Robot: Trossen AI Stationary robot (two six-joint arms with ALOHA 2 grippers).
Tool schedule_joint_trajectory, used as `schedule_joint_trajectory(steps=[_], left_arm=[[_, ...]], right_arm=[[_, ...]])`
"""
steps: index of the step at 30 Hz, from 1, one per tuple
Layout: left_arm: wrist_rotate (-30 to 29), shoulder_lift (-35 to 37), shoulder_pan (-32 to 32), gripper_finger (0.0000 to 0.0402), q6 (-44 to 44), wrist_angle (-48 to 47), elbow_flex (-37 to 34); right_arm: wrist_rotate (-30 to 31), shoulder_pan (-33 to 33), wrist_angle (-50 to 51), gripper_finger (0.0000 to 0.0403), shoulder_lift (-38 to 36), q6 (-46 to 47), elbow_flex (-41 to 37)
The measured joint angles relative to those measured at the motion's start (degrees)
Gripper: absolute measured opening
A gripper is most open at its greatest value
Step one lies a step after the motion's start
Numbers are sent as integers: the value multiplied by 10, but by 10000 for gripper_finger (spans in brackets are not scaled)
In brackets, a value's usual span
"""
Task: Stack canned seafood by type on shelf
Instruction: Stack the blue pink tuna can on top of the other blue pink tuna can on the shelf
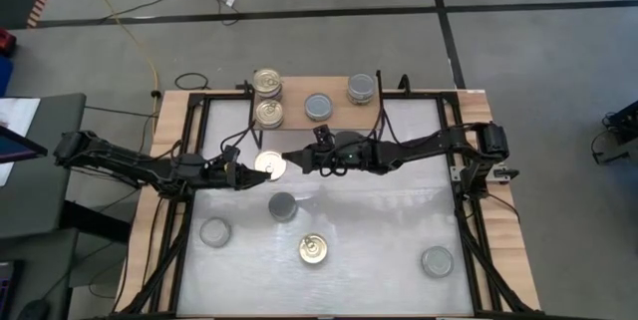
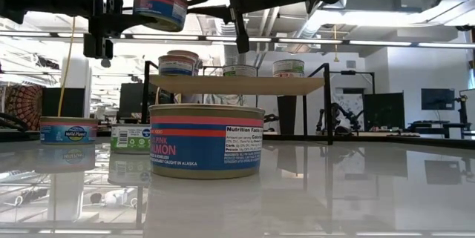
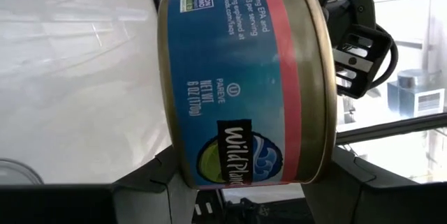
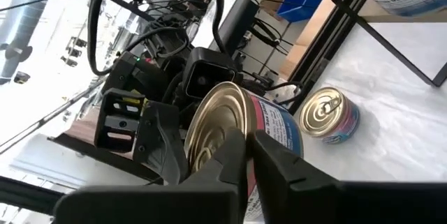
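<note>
**Can held aloft between both claws, near the shelf**

The left claw [image 1: 242, 171] grips a blue-and-pink labelled can [image 1: 269, 165] by its sides, lifted clear of the white surface [image 1: 379, 230]. The right claw [image 1: 291, 160] meets the same can at its gold lid — its fingers [image 4: 230, 155] stand nearly together, apparently not clasping it, though the view is poor. The shelf [image 1: 334, 89] carries more than four cans: gold-lidded [image 1: 267, 83] at one end, silver-lidded [image 1: 318, 108] beside them. Four more cans [image 1: 314, 249] sit loose on the surface — all sealed.
</note>
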State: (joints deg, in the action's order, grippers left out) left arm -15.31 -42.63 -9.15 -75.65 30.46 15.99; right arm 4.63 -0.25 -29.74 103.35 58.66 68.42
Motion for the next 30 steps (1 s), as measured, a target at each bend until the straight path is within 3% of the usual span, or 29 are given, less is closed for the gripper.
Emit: schedule_joint_trajectory(steps=[8,19,30], left_arm=[[0,0,0,202,1,1,0],[-2,0,2,202,8,6,0],[2,0,10,202,8,4,0]], right_arm=[[-7,-3,1,99,0,-2,0],[-15,-2,4,251,0,41,0],[-6,8,28,253,14,58,22]])
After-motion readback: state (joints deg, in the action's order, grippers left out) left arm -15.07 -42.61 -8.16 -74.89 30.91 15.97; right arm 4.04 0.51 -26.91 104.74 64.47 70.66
